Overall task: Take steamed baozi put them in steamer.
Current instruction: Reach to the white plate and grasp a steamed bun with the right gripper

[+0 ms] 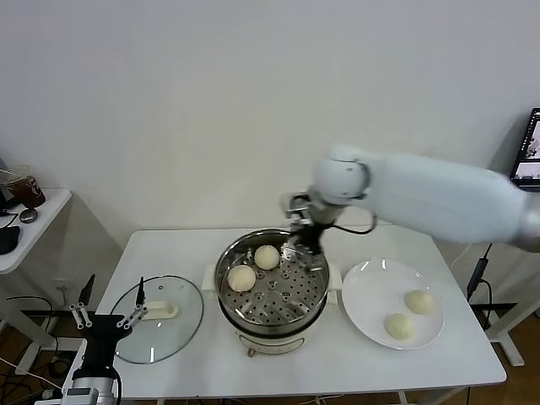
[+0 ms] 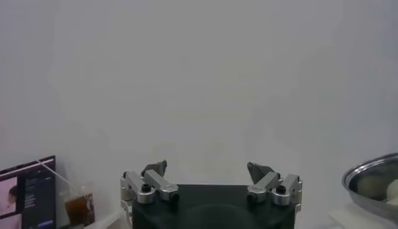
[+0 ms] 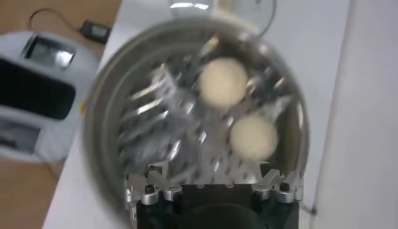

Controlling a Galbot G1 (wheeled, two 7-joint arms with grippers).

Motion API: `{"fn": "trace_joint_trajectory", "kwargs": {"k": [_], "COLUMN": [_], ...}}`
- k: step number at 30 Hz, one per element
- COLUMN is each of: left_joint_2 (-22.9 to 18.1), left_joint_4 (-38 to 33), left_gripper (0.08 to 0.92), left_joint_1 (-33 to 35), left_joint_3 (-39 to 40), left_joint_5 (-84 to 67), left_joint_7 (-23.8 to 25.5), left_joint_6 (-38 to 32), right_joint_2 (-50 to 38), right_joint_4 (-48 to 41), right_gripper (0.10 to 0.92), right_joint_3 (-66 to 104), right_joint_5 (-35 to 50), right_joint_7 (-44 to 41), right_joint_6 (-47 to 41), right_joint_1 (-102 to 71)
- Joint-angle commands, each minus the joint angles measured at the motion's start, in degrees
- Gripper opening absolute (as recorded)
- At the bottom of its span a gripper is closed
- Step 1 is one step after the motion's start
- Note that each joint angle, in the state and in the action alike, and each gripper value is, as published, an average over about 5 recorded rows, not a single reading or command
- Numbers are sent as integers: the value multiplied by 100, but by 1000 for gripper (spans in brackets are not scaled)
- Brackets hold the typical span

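At the front left, the left gripper (image 1: 108, 317) waits well above table (image 1: 354, 359) height, its fingers spread wide and empty. Behind it a glass lid (image 1: 159, 317) lies flat. On the right a white plate (image 1: 371, 291) carries two buns (image 1: 419, 301). In the middle stands the steamer (image 1: 272, 291) with two more buns (image 1: 267, 256) on its tray. Above its far rim hangs the right gripper (image 1: 300, 243), fingers apart, holding nothing.
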Motion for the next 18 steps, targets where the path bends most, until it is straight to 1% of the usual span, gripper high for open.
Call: {"fn": "trace_joint_trajectory", "kwargs": {"k": [1,5,9,13,18], "left_joint_2": [-9,-19,-36,-54,-90], "left_joint_4": [-8,-8,-6,-10,-39], "left_gripper": [823,823,823,823,823], "left_joint_1": [16,29,61,97,143], "left_joint_3": [27,31,24,14,-8], "left_joint_5": [14,28,50,88,131], "left_joint_7": [6,8,8,7,8], "left_joint_6": [-2,-2,-2,2,5], "right_joint_2": [-2509,-2975,-3211,-3147,-2883], "right_joint_4": [760,707,570,357,174], "right_gripper": [823,823,823,823,823], "right_joint_3": [305,898,1832,2564,3121], "right_joint_5": [-1793,-2311,-2651,-2929,-3096], "right_joint_7": [-915,-753,-518,-328,-225], "right_joint_6": [1170,1302,1344,1378,1342], "right_joint_1": [-422,-1452,-2748,-3860,-4549]}}
